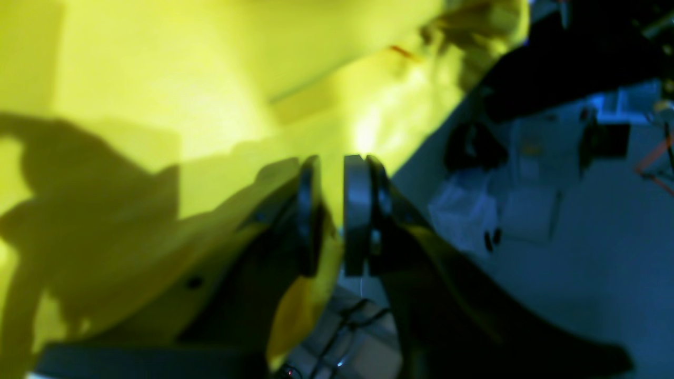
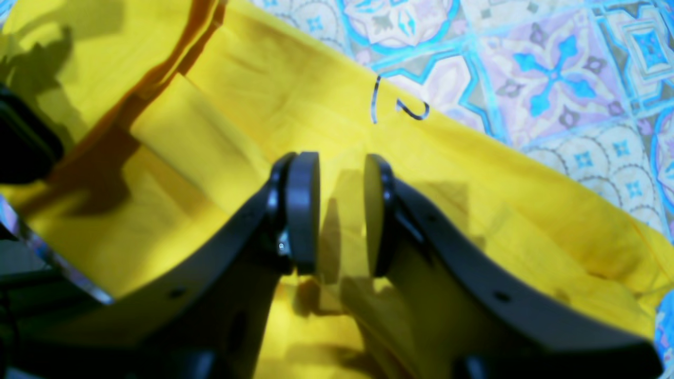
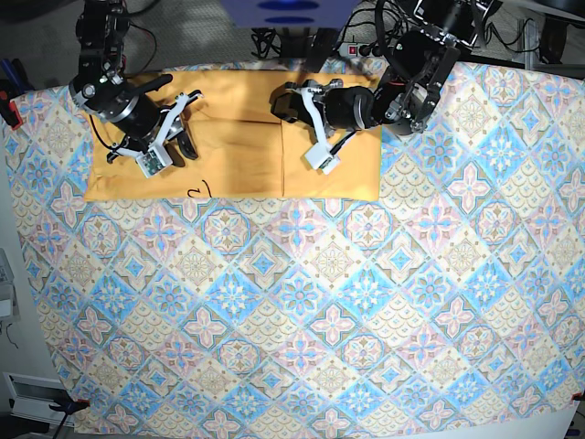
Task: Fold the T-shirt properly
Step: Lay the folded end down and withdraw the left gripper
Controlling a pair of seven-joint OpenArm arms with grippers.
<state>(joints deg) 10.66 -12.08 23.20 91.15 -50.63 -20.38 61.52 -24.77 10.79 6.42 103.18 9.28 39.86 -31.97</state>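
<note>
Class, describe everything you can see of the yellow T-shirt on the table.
The T-shirt is soft yellow-orange cloth, folded into a long flat band at the far edge of the patterned tablecloth. Black script peeks out at its near edge. The left gripper pinches a fold; the right gripper straddles the cloth.

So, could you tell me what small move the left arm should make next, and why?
Probably open the gripper to let go of the cloth, then pull back from the shirt. The left gripper has its jaws nearly together with a fold of the T-shirt between them. The shirt lies as a long strip on the tablecloth, with its right part already folded over. The right gripper sits over the other end.
</note>
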